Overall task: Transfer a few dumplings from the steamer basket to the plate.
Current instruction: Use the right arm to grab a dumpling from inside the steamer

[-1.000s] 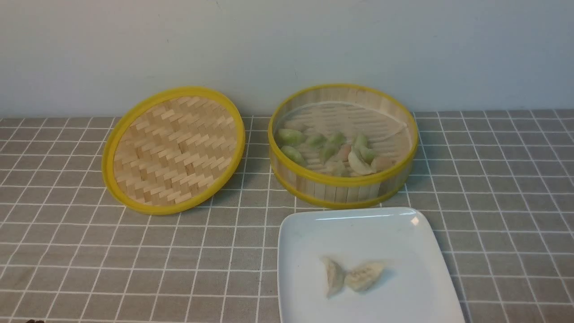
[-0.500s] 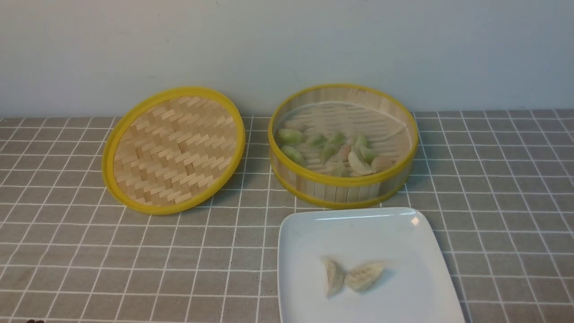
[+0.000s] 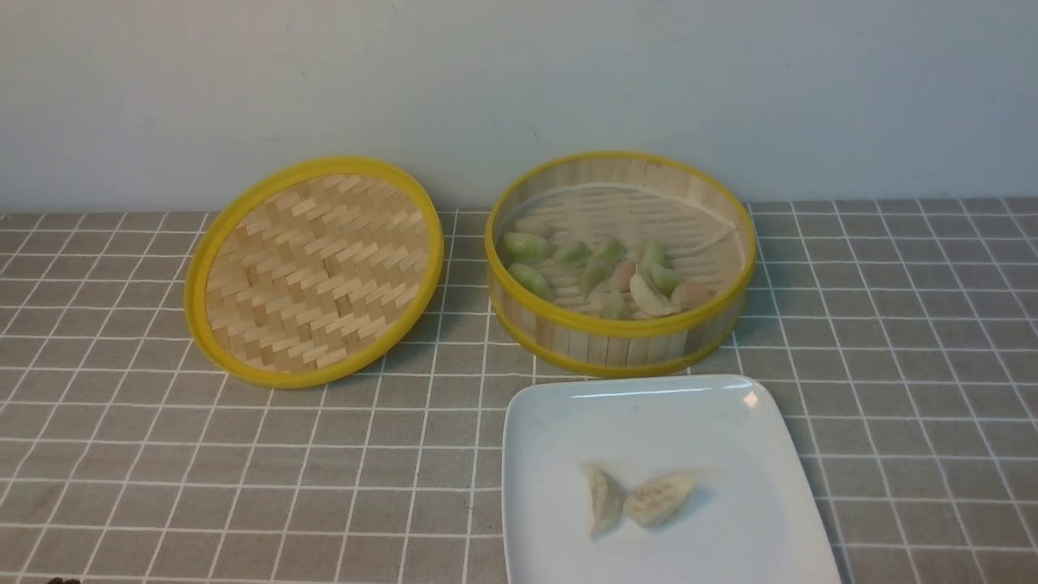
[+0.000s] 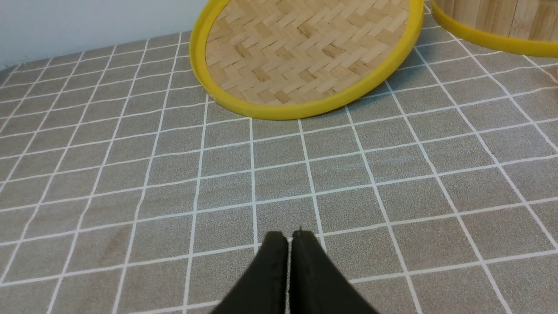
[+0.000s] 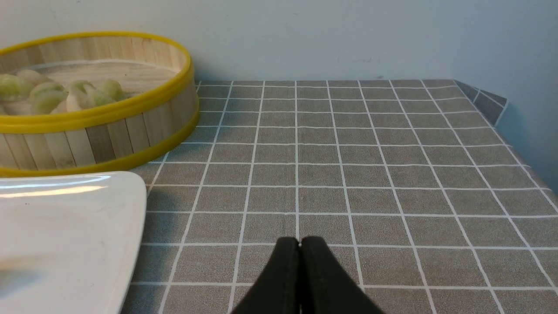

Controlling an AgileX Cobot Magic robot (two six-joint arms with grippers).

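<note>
Dumplings [image 3: 525, 246] sit in the basket [image 3: 620, 347] in front view, two more on the plate [image 3: 559, 438] nearer me. Left wrist: my left hand [image 4: 290, 235] is closed, empty, over the worktop [image 4: 174, 174] near the lid [image 4: 305, 56]. Right wrist: my right hand [image 5: 300, 242] is closed, empty, beside the plate.

On the tabletop [image 3: 162, 454], the steamer basket [image 3: 616, 345] stands toward the back, close before the wall [image 3: 519, 81] and a little right of centre. A cluster of dumplings [image 3: 594, 276] lies in its front half. The woven lid [image 3: 316, 272] lies just left of the basket. The plate [image 3: 649, 422] sits directly in front of the basket, just beside it, with two more dumplings [image 3: 658, 499] touching each other near its middle.
</note>
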